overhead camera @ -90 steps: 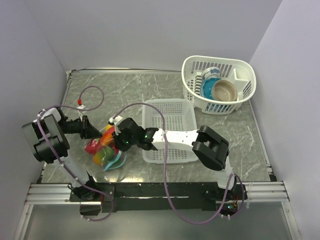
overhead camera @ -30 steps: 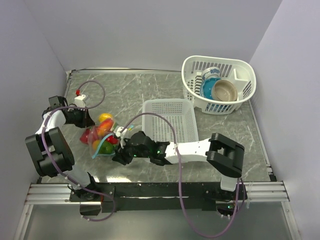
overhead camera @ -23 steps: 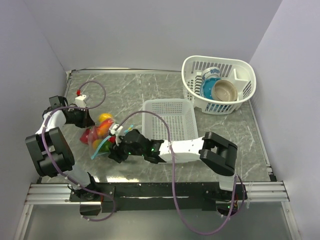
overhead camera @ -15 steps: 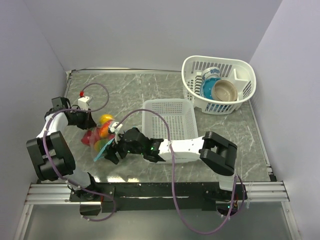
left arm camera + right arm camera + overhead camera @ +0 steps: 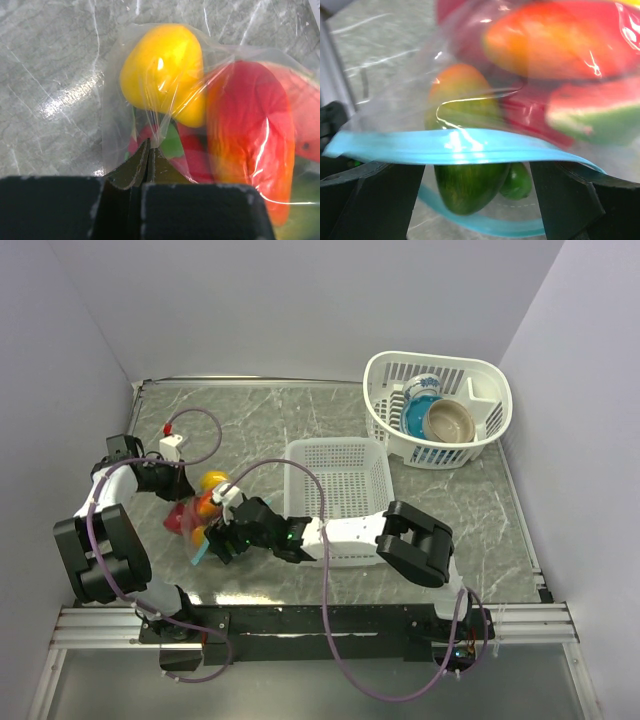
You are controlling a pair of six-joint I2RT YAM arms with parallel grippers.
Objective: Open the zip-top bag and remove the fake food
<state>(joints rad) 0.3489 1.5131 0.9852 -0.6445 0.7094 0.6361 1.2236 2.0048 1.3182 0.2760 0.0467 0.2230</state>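
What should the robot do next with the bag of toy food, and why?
Probably close the right gripper on the green fake food at the zip-top bag mouth. Its jaws stand open either side of it, the teal zip strip halves are parted, and the left gripper pinches the bag's far end.

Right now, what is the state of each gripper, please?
Left gripper: shut, pinching the bag.
Right gripper: open, jaws wide apart; the zip strip lies between them, not clamped.
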